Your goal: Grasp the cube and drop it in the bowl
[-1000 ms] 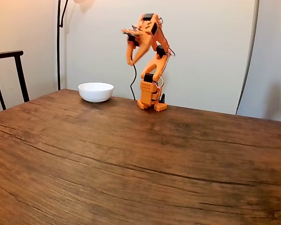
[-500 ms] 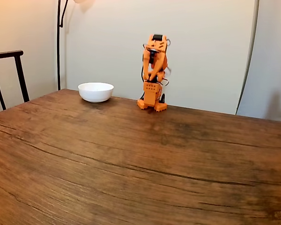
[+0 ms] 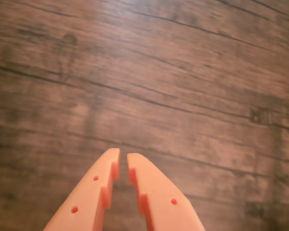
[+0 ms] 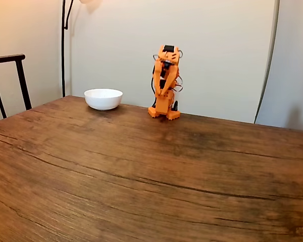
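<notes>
Orange pincer [image 3: 123,161] is sitting nearly clenched in the wrist view, a thin gap between its tips, nothing held, above bare wooden table [image 3: 183,96]. Farther back in the fixed view, the folded arm [image 4: 165,83] is standing near the table's far edge, the white bowl [image 4: 103,99] resting to its left; the cube's place cannot be told.

Fixed view faces arm [image 4: 165,83]; wrist view overlooks table [image 3: 183,96].

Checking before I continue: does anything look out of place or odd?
Nothing damaged or spilled. The round white bowl sits upright on the wooden table; the orange claw is nearly shut, holding nothing.
</notes>
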Controlling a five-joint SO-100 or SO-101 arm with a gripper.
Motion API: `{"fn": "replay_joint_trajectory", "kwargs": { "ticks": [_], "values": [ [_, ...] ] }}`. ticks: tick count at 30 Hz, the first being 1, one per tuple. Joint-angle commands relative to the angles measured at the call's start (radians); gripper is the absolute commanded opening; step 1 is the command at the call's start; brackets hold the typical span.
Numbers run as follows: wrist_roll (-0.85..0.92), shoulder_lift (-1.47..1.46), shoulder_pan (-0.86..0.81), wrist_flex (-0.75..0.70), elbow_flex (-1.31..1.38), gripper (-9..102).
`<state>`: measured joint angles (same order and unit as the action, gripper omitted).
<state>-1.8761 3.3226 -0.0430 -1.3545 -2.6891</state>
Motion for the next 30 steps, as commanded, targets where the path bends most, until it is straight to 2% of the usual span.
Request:
{"fn": "replay_joint_trajectory", "kwargs": {
  "ticks": [1,9,20,30],
  "values": [
    [0.0,0.002,0.005,0.12,-0.091,0],
    [0.037,0.002,-0.009,0.238,-0.276,0],
    [0.132,0.002,-0.003,0.236,-0.422,0],
    [0.138,-0.011,-0.011,0.201,-0.422,0]
  ]
}}
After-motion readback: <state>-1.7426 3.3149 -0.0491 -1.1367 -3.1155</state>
